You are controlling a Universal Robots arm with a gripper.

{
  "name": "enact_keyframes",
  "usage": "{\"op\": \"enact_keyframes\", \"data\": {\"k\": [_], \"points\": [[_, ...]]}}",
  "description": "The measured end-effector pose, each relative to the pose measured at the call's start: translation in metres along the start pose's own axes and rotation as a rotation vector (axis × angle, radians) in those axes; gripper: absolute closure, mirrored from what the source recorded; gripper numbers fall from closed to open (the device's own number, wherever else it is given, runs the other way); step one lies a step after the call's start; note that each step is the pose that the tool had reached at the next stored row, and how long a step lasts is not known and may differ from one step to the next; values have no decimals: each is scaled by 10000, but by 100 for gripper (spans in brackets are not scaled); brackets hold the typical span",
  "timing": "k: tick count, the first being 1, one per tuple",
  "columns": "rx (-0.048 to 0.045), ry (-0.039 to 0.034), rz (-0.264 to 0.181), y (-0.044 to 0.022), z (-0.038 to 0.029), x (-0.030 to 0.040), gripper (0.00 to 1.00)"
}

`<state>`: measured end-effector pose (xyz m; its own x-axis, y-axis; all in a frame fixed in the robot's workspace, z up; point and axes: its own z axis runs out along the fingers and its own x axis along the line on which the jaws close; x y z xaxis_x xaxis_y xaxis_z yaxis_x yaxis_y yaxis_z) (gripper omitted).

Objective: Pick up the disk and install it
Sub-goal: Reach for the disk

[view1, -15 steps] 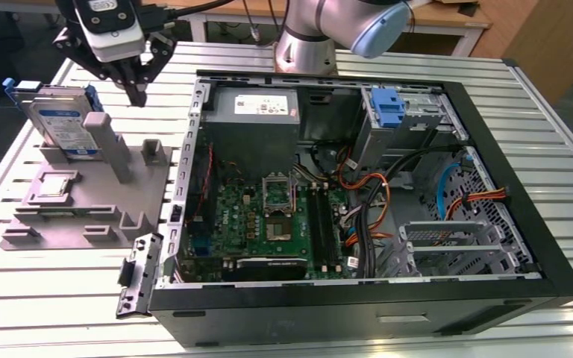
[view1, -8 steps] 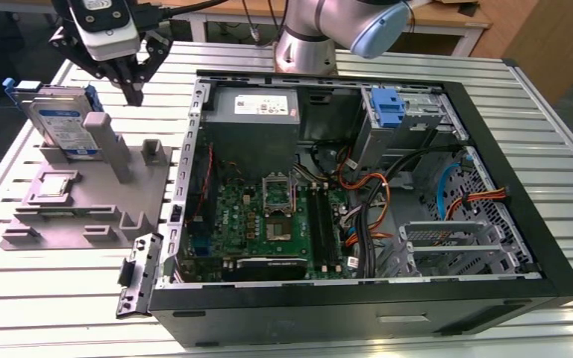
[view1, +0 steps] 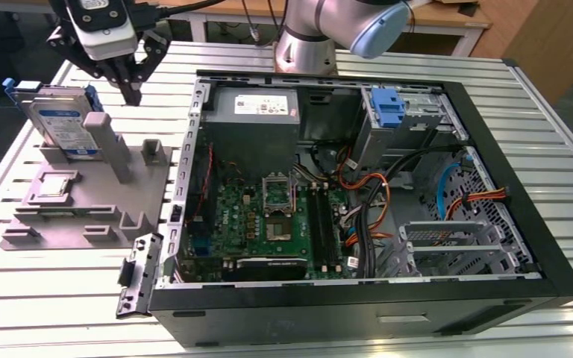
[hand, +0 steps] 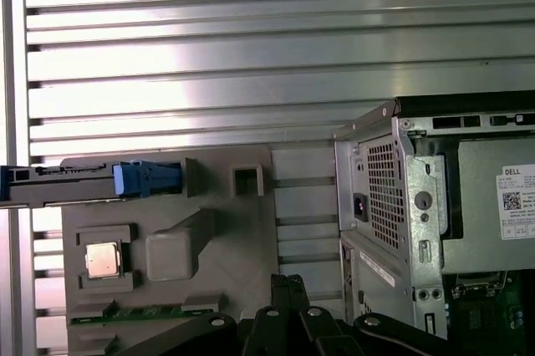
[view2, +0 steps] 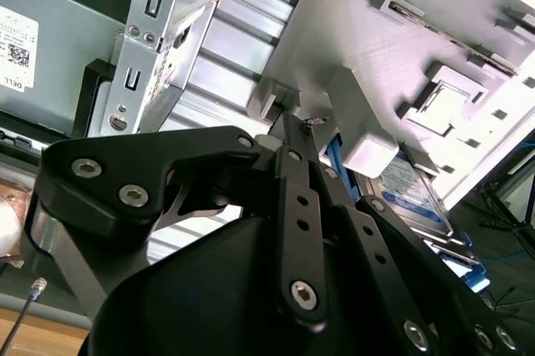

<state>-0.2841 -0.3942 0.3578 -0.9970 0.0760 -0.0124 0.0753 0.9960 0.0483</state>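
The arm's fingers (view1: 130,89) are pressed together, holding nothing, poised above the slatted worktop (view1: 545,134). The disk (view1: 60,123) stands on edge in a grey holder (view1: 77,216), near the fingers but not touching them.

The disk (view1: 60,123) was silver with a blue-and-white label and blue frame; the holder (view1: 98,203) grey, the table (view1: 48,291) ribbed silver.

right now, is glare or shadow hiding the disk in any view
Exterior view: the disk is evenly lit, no harsh glare, while the computer case interior sits darker. First wrist view: bright streaks on the table slats, none on the disk. Second wrist view: the dark gripper covers much of it.
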Motion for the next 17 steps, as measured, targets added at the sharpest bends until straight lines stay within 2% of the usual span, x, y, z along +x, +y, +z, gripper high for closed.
{"op": "enact_keyframes", "data": {"k": [17], "points": [[0, 0, 1, -1, 2, 51, 90]]}}
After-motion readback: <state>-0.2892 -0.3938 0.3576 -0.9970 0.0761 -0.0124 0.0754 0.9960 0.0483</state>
